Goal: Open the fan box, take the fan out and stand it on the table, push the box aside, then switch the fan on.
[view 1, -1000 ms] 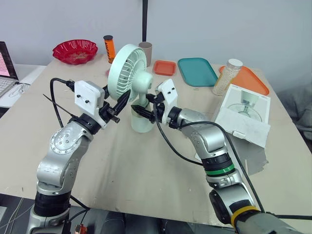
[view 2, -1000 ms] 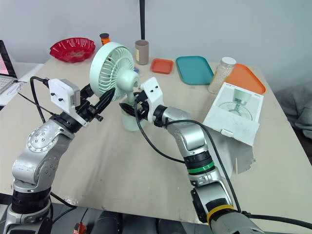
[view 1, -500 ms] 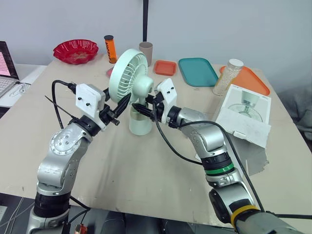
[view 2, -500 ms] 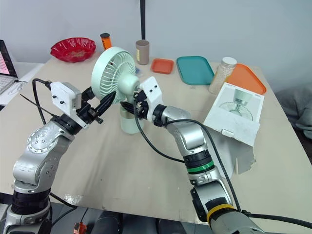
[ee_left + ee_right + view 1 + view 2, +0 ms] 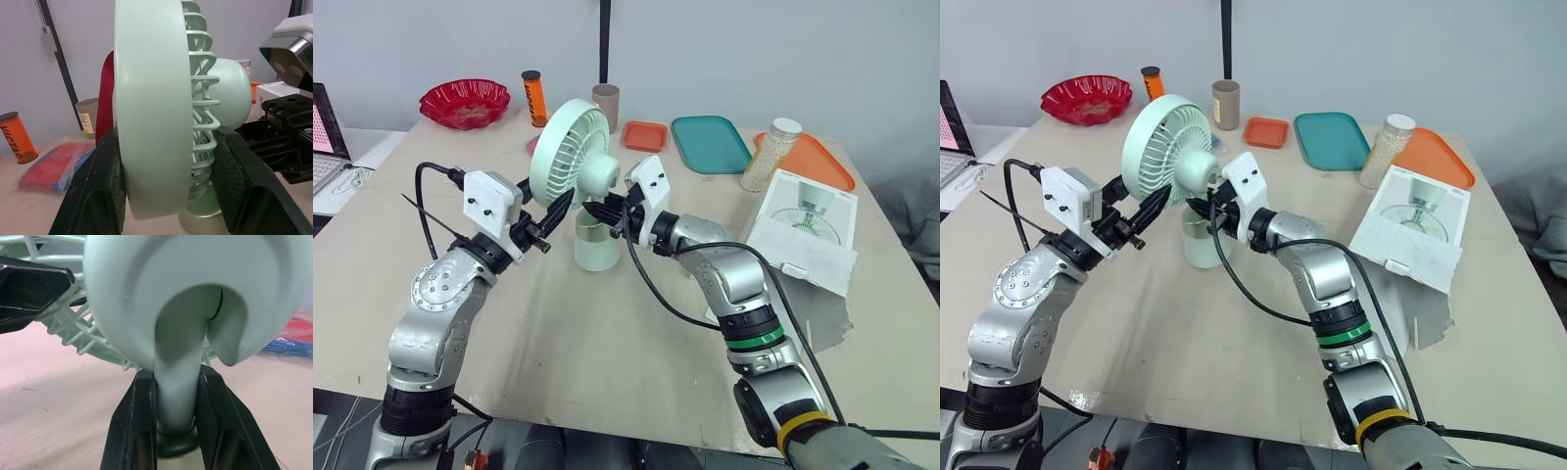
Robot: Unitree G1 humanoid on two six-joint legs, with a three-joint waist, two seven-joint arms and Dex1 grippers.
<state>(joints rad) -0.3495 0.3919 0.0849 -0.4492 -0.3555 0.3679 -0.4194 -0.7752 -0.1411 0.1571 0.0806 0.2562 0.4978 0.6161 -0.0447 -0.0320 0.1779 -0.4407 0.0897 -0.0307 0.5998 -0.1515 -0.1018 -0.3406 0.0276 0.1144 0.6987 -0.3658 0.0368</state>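
Note:
The mint-green fan (image 5: 572,154) stands upright on its round base (image 5: 597,247) near the middle of the table. My left gripper (image 5: 554,209) reaches in from the left and is shut on the lower rim of the fan's cage (image 5: 151,122), one black finger (image 5: 105,186) on each face. From the right, my right gripper (image 5: 604,209) is shut on the fan's neck (image 5: 178,382) just under the motor housing, its fingers (image 5: 139,426) pressed on both sides. The white fan box (image 5: 805,228) lies at the right with its flap open.
Along the far edge are a red bowl (image 5: 464,102), an orange can (image 5: 533,98), a brown cup (image 5: 605,101), a small orange tray (image 5: 644,135), a teal tray (image 5: 709,143), a jar (image 5: 769,154) and an orange tray (image 5: 820,163). A laptop (image 5: 323,147) sits at the left.
My right gripper has slid a little up the fan from the top of the base to the neck. The fan head has shifted slightly; the left gripper keeps its hold.

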